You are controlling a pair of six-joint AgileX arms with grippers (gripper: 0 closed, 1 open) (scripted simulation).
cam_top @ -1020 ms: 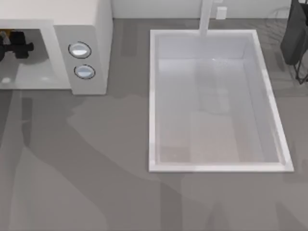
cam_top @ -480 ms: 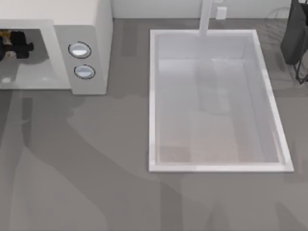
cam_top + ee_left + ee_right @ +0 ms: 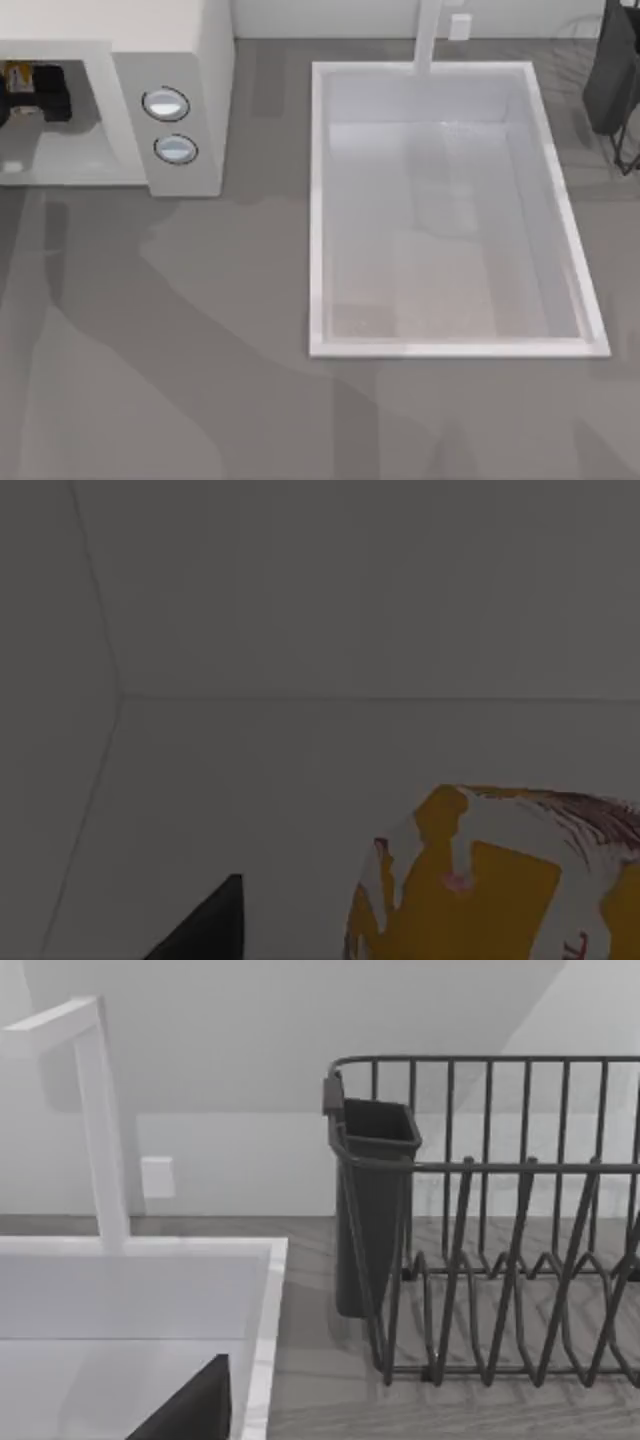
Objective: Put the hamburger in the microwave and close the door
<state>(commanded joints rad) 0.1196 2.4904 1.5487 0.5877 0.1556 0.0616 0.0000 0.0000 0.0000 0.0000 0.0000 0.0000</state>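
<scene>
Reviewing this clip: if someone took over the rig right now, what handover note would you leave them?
Left gripper: inside the microwave cavity, right beside the hamburger; grip cannot be told.
Right gripper: held back from the sink, facing the sink corner and the dish rack.
Done: hamburger is within the cavity, which stands open.
Left: confirm release, withdraw the left arm, close the microwave.
</scene>
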